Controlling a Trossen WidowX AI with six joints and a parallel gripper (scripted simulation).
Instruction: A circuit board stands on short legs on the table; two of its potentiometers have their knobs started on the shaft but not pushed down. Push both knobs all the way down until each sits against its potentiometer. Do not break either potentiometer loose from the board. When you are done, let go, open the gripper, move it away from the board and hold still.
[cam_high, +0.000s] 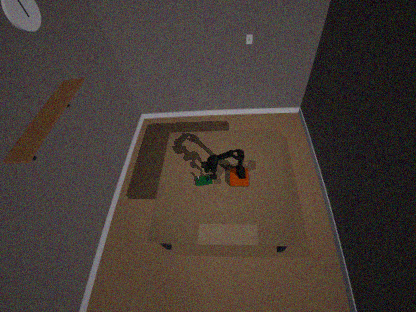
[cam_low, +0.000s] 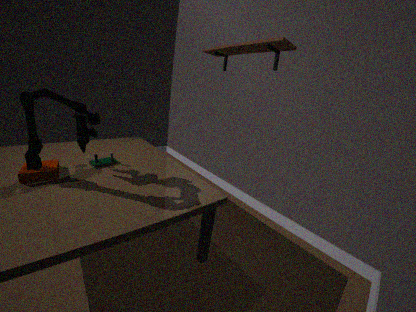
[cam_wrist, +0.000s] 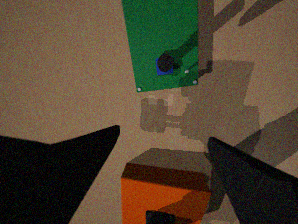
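The green circuit board (cam_high: 203, 180) (cam_low: 103, 162) (cam_wrist: 162, 30) stands on the table (cam_high: 265, 210) (cam_low: 50, 215). In the wrist view a black knob (cam_wrist: 165, 63) is over a blue potentiometer (cam_wrist: 161, 72) near the board's lower edge. In the exterior view two dark upright posts, a nearer one (cam_low: 96, 157) and a farther one (cam_low: 112, 156), rise from the board. The second knob is outside the wrist view. How far down either knob sits cannot be told. My gripper (cam_low: 83, 150) (cam_wrist: 162, 135) is wide open and empty, above the table between the board and the arm's base.
The orange arm base (cam_high: 239, 181) (cam_low: 40, 173) (cam_wrist: 157, 200) stands beside the board, with a gap between them. Arm shadows fall across the table and part of the board. A wooden shelf (cam_high: 45, 120) (cam_low: 250, 47) is on the wall, away from the arm.
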